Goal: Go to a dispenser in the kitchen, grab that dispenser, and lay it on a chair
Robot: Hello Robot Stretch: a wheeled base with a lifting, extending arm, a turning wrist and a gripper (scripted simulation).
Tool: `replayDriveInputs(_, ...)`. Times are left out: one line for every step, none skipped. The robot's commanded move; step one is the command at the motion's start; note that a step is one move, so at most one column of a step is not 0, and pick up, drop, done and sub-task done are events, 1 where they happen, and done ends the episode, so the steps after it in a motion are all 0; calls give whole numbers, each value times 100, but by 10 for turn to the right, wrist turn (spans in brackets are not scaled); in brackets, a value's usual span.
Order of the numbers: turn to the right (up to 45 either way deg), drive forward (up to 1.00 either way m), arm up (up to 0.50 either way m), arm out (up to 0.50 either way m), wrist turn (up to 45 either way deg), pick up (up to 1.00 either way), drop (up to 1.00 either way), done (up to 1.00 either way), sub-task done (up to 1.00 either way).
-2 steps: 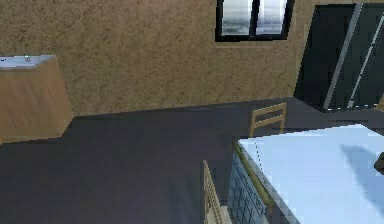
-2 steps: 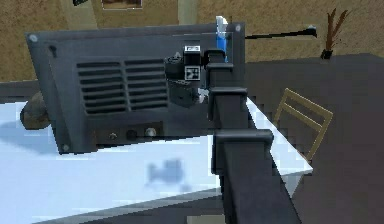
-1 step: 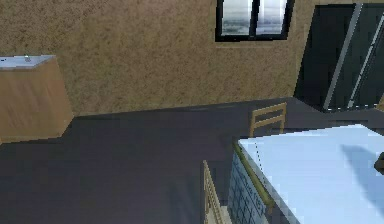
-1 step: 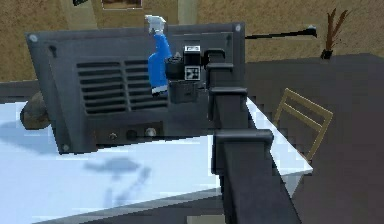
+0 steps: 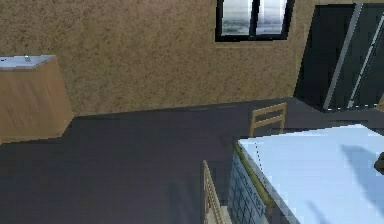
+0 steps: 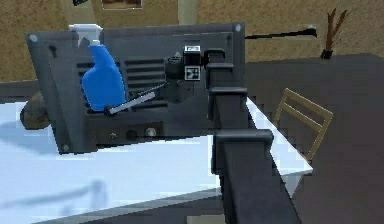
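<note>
In the arm side view, the dark arm (image 6: 240, 165) rises from the near edge over a white table (image 6: 150, 175). At its far end the gripper (image 6: 125, 103) holds a blue spray bottle (image 6: 100, 82) with a white top. The bottle hangs upright at the fingers, its base clear of the tabletop. Just behind it a wide dark box (image 6: 150, 55) stands on the table, and a brown lump (image 6: 35, 112) lies at the box's left end. Right of the table, near its corner, a wooden chair (image 6: 303, 118) stands on the dark floor.

In the forward view, a white table lies at the near right. A side chair (image 5: 212, 198) stands at its left edge and a back chair (image 5: 268, 118) at its far side. Farther off on the left, a wooden cabinet (image 5: 32, 100) stands against the brown wall (image 5: 140, 50). The wall carries a window (image 5: 255, 18), and a tall dark unit (image 5: 345, 55) stands to the window's right.
</note>
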Motion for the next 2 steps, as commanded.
replayDriveInputs(0, 0, 0, 0, -450, 0, 0, 0, 0)
replayDriveInputs(0, 0, 0, 0, -270, 0, 0, 0, 0)
